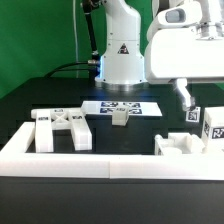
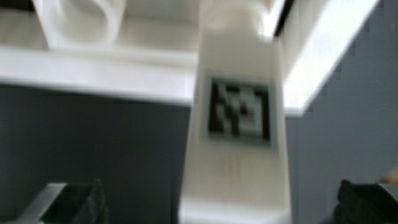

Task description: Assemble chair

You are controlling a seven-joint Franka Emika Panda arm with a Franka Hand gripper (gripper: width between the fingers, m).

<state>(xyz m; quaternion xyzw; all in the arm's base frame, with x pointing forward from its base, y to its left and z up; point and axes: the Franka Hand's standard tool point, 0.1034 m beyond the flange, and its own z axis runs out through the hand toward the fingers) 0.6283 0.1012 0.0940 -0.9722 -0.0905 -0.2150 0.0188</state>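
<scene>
Though illegible, tag on chair piece

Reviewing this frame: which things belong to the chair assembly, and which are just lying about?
Belongs to the job: X-braced panel; notched block; tagged piece; small block; gripper.
Just there: marker board; border wall.

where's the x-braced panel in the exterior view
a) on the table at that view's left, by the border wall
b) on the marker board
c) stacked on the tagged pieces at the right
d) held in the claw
a: the X-braced panel lies flat on the dark table at the exterior view's left, just behind the white border wall and apart from the marker board.
</scene>
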